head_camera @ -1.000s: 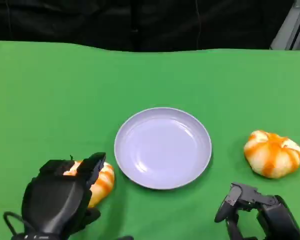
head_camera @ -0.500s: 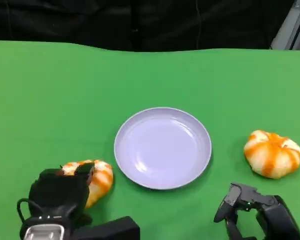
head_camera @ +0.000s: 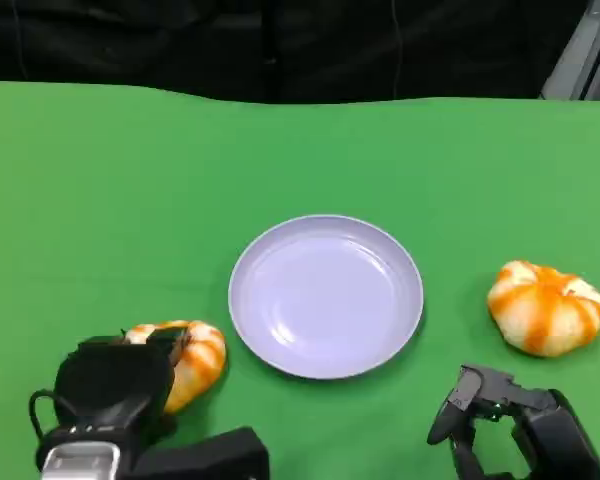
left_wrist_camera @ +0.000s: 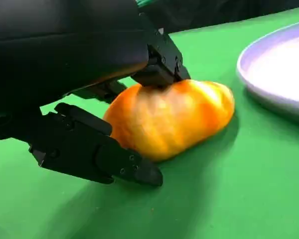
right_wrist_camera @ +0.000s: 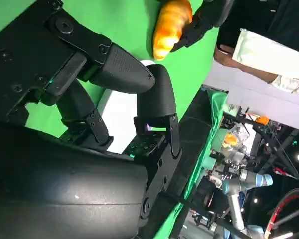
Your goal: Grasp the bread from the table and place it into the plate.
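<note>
We see our left hand [head_camera: 115,385] with its fingers [left_wrist_camera: 97,152] wrapped around the bread [left_wrist_camera: 172,119], a long, shiny orange-and-gold loaf (still lying on the green table [head_camera: 130,200]) beside the plate [head_camera: 325,296].

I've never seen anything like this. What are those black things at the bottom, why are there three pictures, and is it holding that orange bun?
The black things are a humanoid robot's two hands. The wide picture is taken from its head, looking down at a green table. Its left hand is at the lower left, its right hand at the lower right. The other two pictures come from small cameras at each wrist, so they look tilted and very close.

On the table are a pale plate with nothing on it, an orange-striped bread left of the plate, and a second, rounder bread to its right.

The left wrist picture shows the left hand's fingers around the near bread, one touching its top, while the bread lies on the table. The right hand holds nothing; its fingers are curled in.
</note>
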